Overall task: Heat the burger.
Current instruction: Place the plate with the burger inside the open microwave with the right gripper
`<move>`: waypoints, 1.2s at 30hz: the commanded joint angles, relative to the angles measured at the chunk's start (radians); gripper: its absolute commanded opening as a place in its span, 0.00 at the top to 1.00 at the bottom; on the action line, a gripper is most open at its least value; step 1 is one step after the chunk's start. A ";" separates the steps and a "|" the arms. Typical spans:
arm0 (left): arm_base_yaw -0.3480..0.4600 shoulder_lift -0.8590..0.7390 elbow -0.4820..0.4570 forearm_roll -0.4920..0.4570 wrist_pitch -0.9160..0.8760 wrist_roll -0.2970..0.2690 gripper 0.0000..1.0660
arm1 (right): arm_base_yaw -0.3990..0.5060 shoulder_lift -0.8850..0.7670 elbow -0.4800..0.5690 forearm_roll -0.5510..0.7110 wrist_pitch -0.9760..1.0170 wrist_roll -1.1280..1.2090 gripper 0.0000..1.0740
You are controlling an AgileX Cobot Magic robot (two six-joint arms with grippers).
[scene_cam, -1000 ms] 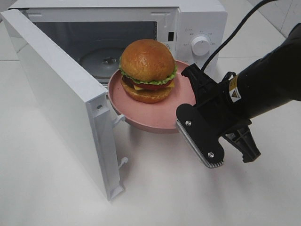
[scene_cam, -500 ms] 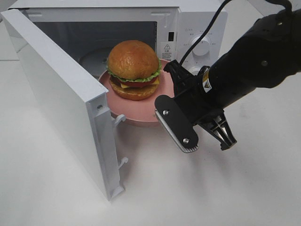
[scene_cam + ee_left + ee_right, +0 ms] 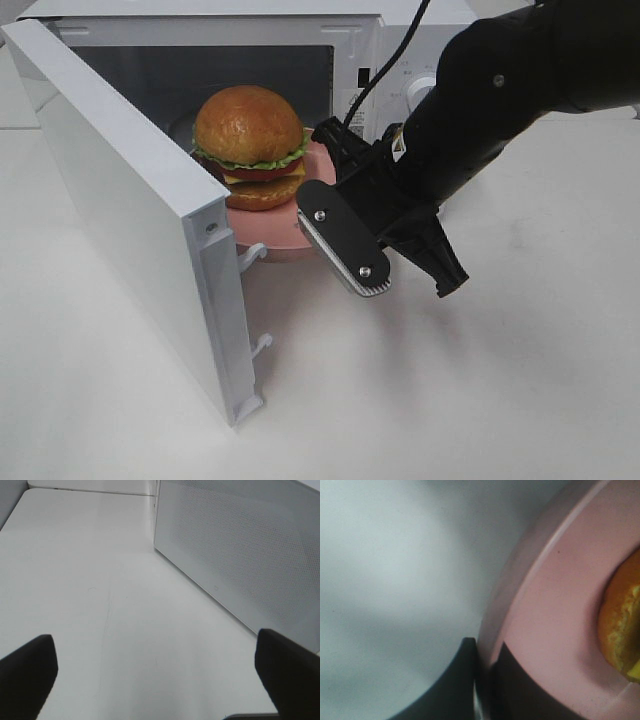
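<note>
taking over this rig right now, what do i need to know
Right claw: shut on the rim of the pink plate.
Left claw: open, empty, above bare table.
Burger: upright on the plate, at the mouth of the microwave; door open wide.
Done: door opened, plate gripped and partly in.
Left: slide the plate fully in, release, withdraw, shut the door, start heating.

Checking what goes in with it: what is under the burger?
A pink plate, its rim pinched between the fingers of the right gripper. The burger covers the plate's middle; whatever lies below the plate is hidden.
</note>
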 commanded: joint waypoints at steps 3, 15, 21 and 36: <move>-0.002 -0.014 0.002 0.002 -0.015 0.002 0.06 | 0.001 0.023 -0.063 0.061 -0.032 -0.047 1.00; -0.002 -0.014 0.002 0.002 -0.015 0.002 0.06 | 0.001 0.100 -0.157 0.087 -0.020 -0.054 1.00; -0.002 -0.014 0.002 0.002 -0.015 0.002 0.06 | 0.001 0.144 -0.203 0.104 -0.008 -0.052 1.00; -0.002 -0.014 0.002 0.002 -0.015 0.002 0.06 | 0.000 0.260 -0.386 0.031 0.086 0.055 1.00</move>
